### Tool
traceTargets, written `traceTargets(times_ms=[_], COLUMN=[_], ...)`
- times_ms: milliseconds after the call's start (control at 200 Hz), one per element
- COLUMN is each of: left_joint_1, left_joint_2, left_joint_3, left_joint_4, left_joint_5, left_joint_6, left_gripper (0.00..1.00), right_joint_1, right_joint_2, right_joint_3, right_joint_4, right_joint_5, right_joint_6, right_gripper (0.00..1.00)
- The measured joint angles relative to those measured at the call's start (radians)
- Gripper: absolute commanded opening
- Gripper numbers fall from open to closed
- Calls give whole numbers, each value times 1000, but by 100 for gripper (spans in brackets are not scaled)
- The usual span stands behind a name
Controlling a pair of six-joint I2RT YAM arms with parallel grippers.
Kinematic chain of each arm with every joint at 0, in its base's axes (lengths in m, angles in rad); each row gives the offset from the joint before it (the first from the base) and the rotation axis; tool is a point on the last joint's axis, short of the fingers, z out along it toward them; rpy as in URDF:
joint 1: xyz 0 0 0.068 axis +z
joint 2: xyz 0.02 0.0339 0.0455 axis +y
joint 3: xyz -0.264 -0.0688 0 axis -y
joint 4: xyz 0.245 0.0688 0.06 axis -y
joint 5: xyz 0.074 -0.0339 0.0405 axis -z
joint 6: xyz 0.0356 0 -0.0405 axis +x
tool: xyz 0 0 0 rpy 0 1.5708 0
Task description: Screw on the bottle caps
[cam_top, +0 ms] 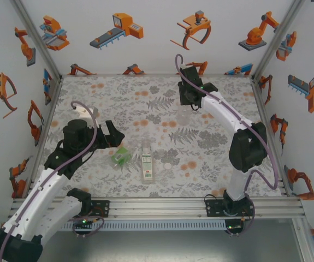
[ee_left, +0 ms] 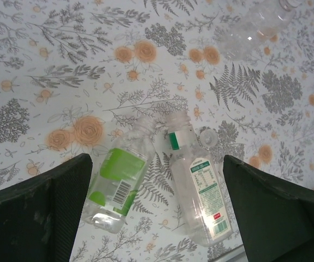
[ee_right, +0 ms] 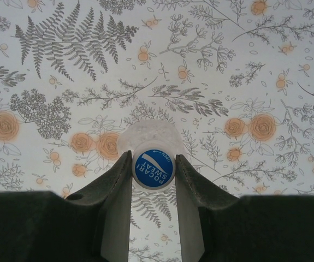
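Right wrist view, entry one: my right jaws. They are two dark matte fingers, set narrow and clamped on a blue-topped cap. The cap is small and round, with a white rim and a glossy blue disc printed POCARI SWEAT in white. It sits square between my fingertips, touched on both sides.

Entry two: clear bottle, thin colourless plastic, seen end-on beneath the cap, with its rounded shoulder showing just past it. It stands upright.

Entry three: my left jaws, seen from the left wrist. They are broad dark fingers with finely textured faces, spread wide and holding nothing.

Entry four: green-labelled bottle, clear ribbed plastic with a barcode panel, lying on its side below and between my left fingers.

Entry five: white-labelled bottle, clear with a green band near the shoulder, lying just beside the green one. Both threaded necks point away from me.

Entry six: loose cap, pale and round, just right of the white-labelled bottle's neck.

Entry seven: tabletop, a flat surface printed with grey ferns and orange flowers.
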Motion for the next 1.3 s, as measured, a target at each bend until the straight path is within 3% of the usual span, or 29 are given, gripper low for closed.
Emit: traceTargets(times_ms=[110, 365, 771, 1302], left_joint_1=[0, 13, 20, 18], left_joint_2=[29, 35, 23, 111], left_joint_3=[11, 18, 24, 111], left_joint_4=[-1, -7, 17, -97], left_joint_5=[28, 107, 225, 205], left_joint_6=[-15, -50, -8, -8], left_gripper=[97, 97, 97, 97], right_joint_1=[0, 0, 0, 0], right_joint_2=[0, -15, -69, -165], right_joint_3=[-10, -38, -63, -72], right_joint_4=[26, 56, 40, 30], right_joint_5=[0, 0, -5, -34], right_joint_6=[0, 4, 12, 14], right_gripper=[11, 34, 41, 42])
